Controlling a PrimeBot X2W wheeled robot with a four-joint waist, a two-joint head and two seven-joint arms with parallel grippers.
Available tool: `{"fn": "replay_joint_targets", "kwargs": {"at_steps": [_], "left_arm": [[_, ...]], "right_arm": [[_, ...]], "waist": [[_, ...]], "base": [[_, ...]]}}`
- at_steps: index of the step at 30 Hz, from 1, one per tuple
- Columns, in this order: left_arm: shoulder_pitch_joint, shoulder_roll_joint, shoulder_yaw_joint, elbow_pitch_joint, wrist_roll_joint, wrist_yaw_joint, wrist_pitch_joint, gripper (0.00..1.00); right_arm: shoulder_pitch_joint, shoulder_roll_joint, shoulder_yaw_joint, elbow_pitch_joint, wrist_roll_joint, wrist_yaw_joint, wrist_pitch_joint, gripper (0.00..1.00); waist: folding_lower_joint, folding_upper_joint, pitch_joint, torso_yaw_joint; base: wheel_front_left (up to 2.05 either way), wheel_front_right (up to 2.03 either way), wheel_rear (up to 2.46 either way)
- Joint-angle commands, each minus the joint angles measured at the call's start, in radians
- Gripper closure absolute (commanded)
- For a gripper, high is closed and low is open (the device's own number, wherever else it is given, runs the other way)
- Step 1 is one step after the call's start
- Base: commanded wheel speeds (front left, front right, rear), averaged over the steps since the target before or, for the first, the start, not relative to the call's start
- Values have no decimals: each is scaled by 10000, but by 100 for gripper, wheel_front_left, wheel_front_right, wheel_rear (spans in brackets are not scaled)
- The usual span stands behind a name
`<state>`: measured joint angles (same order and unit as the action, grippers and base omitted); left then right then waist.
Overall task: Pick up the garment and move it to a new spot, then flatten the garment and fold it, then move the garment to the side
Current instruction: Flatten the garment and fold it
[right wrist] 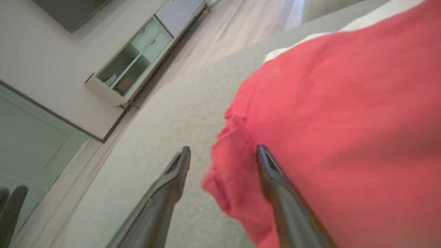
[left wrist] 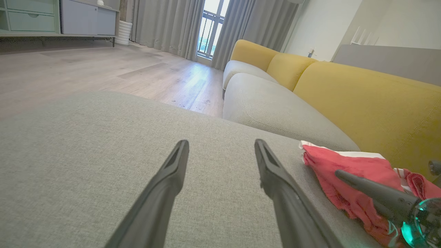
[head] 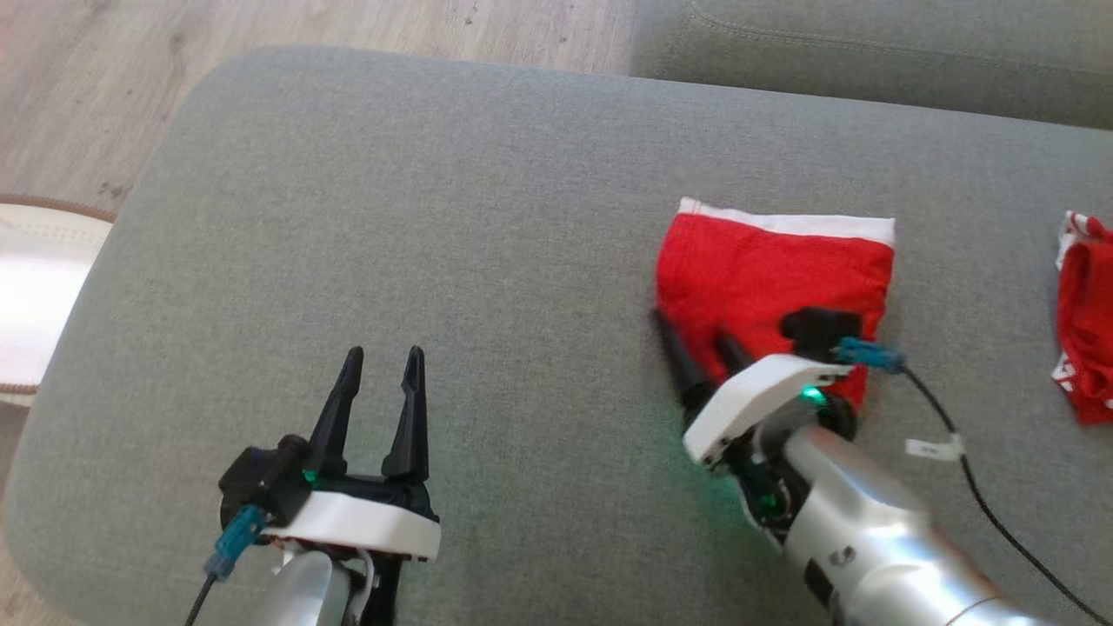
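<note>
A red garment (head: 769, 274) with a white band along its far edge lies folded flat on the right half of the grey cushion (head: 452, 217). My right gripper (head: 693, 329) is open at its near left corner: one finger rests on the red cloth, the other on the cushion beside it. In the right wrist view the garment (right wrist: 344, 113) has its edge between the spread fingers of the right gripper (right wrist: 224, 150). My left gripper (head: 383, 356) is open over bare cushion at the lower left, holding nothing. The left wrist view has the left gripper (left wrist: 221, 143) with the garment (left wrist: 344, 172) off to its right.
A second red and white garment (head: 1083, 322) lies crumpled at the cushion's right edge. A grey sofa seat (head: 869, 52) with yellow backrests (left wrist: 372, 103) stands behind. Wooden floor (head: 104, 96) lies to the left, with a white brown-edged object (head: 35, 296) on it.
</note>
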<state>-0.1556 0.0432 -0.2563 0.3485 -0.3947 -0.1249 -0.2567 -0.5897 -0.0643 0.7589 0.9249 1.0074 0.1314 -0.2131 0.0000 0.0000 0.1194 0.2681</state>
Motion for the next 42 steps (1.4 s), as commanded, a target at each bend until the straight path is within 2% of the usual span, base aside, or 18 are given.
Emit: {"fn": "replay_joint_targets", "kwargs": {"at_steps": [1, 5, 8, 12, 15, 18, 20, 24, 30, 36, 42], "left_arm": [[-173, 71, 346, -279, -25, -57, -51, 0], [-206, 71, 397, -272, -13, -58, -51, 0], [-233, 71, 427, -303, 3, -58, -51, 0], [-262, 71, 536, -384, 41, -58, -51, 0], [-289, 70, 648, -611, -8, -58, -51, 0], [-303, 70, 744, -905, -49, -58, -51, 0], [-312, 70, 803, -1135, -78, -58, -51, 0], [-301, 70, 850, -1604, -83, -58, -51, 0], [-192, 70, 709, -1916, -58, -58, -51, 0], [-41, 70, 610, -2174, -239, -58, -51, 0], [-56, 70, 479, -2196, -235, -58, -51, 0]], "right_arm": [[-265, 141, 271, -343, 122, -7, 86, 0], [-71, 141, 1367, -863, 571, -7, 740, 0], [-97, 141, 1728, -1073, 826, -7, 812, 0], [-317, 141, 1797, -1164, 824, -7, 364, 0], [-633, 129, 1427, -811, 337, -7, -174, 0], [-888, -111, 664, -385, -424, -7, -444, 0], [-1018, -396, -260, -480, -1141, -7, -475, 0], [-318, -717, -2521, -1496, -3181, -7, -482, 0], [1854, -319, -5185, -3548, -5708, -7, -484, 0], [3358, 68, -6350, -5066, -6972, -7, -485, 0], [3779, 134, -6518, -5690, -7448, -7, -485, 0]], "waist": [[0, 0, -21, -44], [0, 0, -109, -246], [0, 0, -172, -417], [0, 0, -235, -693], [0, 0, -249, -953], [0, 0, -271, -1246], [0, 0, -257, -1458], [0, 0, -250, -1876], [0, 0, -325, -2341], [0, 0, -320, -2542], [0, 0, -172, -2416]], "base": [[0, 0, 0], [0, 0, 0], [0, 0, 0], [0, 0, 0], [0, 0, 0], [0, 0, 0], [0, 0, 0], [0, 0, 0], [0, 0, 0], [0, 0, 0], [0, 0, 0]]}}
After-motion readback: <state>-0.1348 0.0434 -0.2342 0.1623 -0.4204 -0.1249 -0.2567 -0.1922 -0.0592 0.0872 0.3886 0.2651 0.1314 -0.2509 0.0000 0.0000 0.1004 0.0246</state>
